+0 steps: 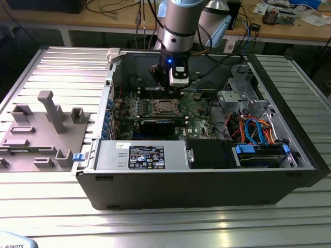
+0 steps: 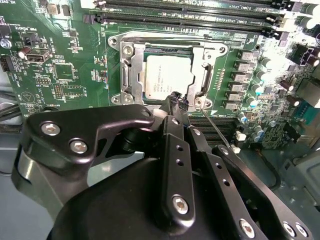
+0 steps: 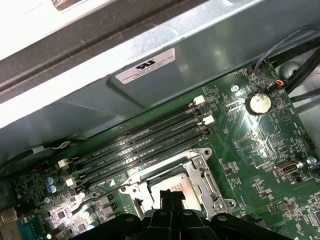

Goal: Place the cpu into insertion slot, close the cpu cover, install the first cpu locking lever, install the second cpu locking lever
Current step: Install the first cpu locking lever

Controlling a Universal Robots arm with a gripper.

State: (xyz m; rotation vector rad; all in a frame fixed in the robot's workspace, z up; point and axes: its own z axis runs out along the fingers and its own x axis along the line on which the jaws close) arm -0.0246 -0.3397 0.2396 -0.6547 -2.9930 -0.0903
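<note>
Hanging down into an open computer case point(image 1: 207, 178), the black gripper point(image 2: 178, 100) has its narrow fingertips pinched together, with nothing visibly held between them. In both wrist views the tips sit at the edge of the cpu point(image 2: 167, 75), a dull silver square lying flat in the insertion slot point(image 2: 165, 37). The cpu cover point(image 2: 131, 75), a thin silvery frame with a large window, lies down around the chip. Just beside the tips, a thin metal lever point(image 2: 217, 127) slants away from the socket's corner across the green motherboard point(image 2: 60, 60); whether it is latched cannot be told. The gripper's own bulky black links block the near part of the socket in the second wrist view.

Beyond the socket run long, narrow black memory slots point(image 2: 200, 20), parallel to one another. In the first wrist view a round silver coin battery point(image 3: 258, 103) lies flat on the board. In the exterior view, a grey power supply box point(image 1: 139, 155) fills the case's near corner, blue cables point(image 1: 258, 129) curl toward the exterior view's right, and a grey moulded fixture tray point(image 1: 41, 129) rests on the ribbed metal table point(image 1: 155, 227) at the left.
</note>
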